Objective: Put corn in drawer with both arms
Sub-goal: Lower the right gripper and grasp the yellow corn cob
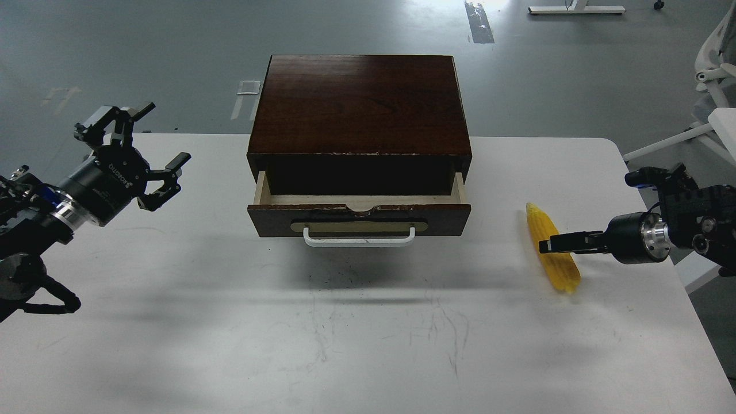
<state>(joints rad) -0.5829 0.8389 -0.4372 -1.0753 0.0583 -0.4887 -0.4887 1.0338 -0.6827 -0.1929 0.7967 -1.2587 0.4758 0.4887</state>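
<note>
The yellow corn [562, 271] lies on the white table [368, 345], right of the cabinet, its tapered end pointing away from me. My right gripper [546, 245] comes in from the right and sits over the middle of the cob; it is seen side-on, so its fingers cannot be told apart. The dark brown cabinet [359, 103] stands at the table's middle back. Its drawer [359, 218] is pulled partly out, showing pale wood sides and a white bar handle [359, 238]. My left gripper [168, 132] is open and empty, held above the table, left of the cabinet.
The table's right edge runs close behind the right arm. A white chair [716, 75] stands off the table at the far right. The grey floor lies beyond the table's back edge.
</note>
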